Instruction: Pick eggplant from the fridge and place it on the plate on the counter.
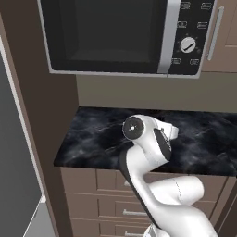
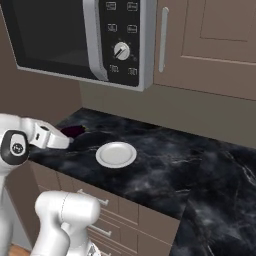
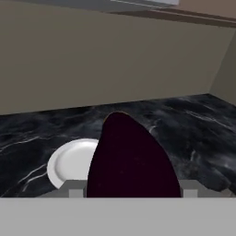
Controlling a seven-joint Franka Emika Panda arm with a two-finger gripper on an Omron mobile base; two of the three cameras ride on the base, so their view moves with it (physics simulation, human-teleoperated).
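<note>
Got eggplant (image 3: pixel 131 161) out of fridge, gripper (image 3: pixel 133 191) squeezed tight on it. Over counter (image 2: pixel 165 165) now, near plate (image 2: pixel 116 154). Left: put on plate & let go.

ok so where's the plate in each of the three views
left base view: I can't make it out; the arm covers the middle of the counter.
right base view: plate left of centre, on the counter, about midway between the wall and its front edge.
hand view: lower left, partly behind the held eggplant.
shared landmark: the black marbled counter.
</note>
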